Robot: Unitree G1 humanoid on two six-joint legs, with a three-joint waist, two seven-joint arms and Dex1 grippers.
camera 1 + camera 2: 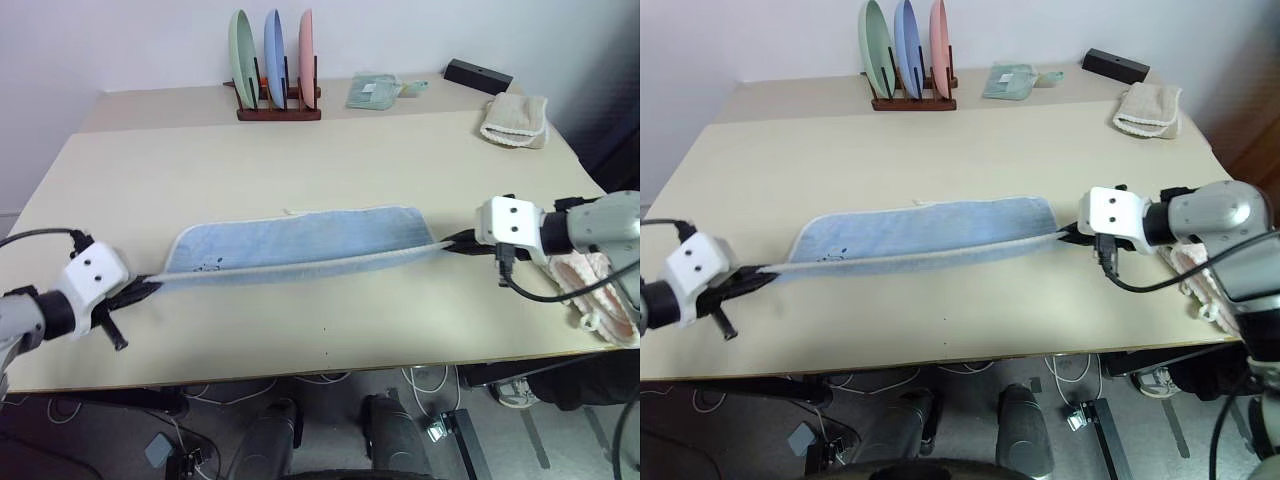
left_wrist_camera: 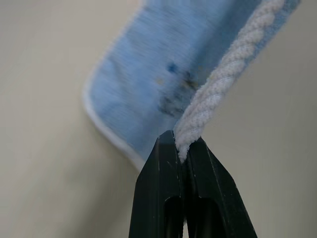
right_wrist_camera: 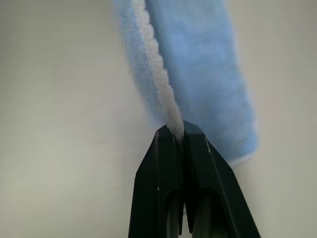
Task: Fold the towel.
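On the beige table [image 1: 300,160], mid-surface, the light blue towel [image 1: 300,240] lies as a long band stretched between both arms, its near whitish edge pulled taut into a cord from corner to corner. In the left eye view the left gripper [image 1: 140,291] pinches the towel's left corner near the front table edge; the right gripper [image 1: 455,241] pinches the right corner, further in from the edge. Bare tabletop lies open behind the towel and in front of it. At the far side stand a plate rack [image 1: 277,75] with three plates, a small pale green dustpan, a black box [image 1: 478,76] and a cream towel [image 1: 515,120]; a pink towel pile [image 1: 595,290] sits at the right edge, just beside the right arm. Left wrist view: black fingers [image 2: 166,188] closed tight on the twisted white edge cord, the dark embroidered mark [image 2: 173,94] just beyond. Right wrist view: fingers [image 3: 166,183] clamped on the white trim, blue cloth running away past them above bare table.
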